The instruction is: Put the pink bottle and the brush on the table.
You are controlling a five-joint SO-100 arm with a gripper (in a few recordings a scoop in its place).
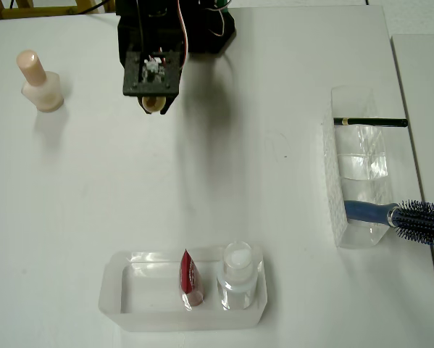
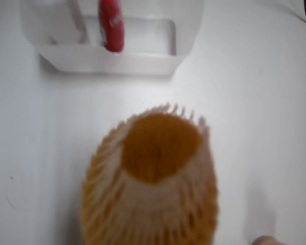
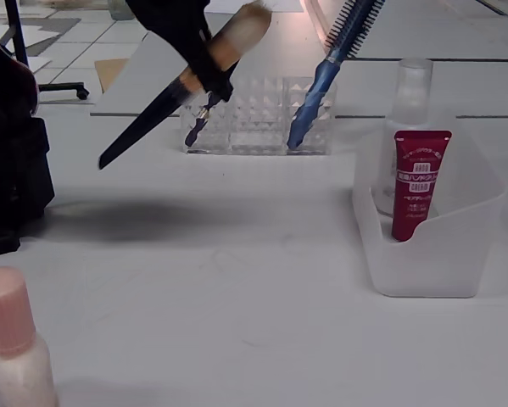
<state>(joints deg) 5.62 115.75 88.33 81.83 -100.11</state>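
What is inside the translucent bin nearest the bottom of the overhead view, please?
The translucent bin holds a red tube and a clear bottle, both upright. Its left part looks bare.

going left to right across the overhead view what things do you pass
pink bottle → gripper holding the brush → red tube → clear bottle → blue hairbrush

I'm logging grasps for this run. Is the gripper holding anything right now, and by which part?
Yes: the gripper holds the brush in the air, clamped near the ferrule just below the bristles, handle slanting down.
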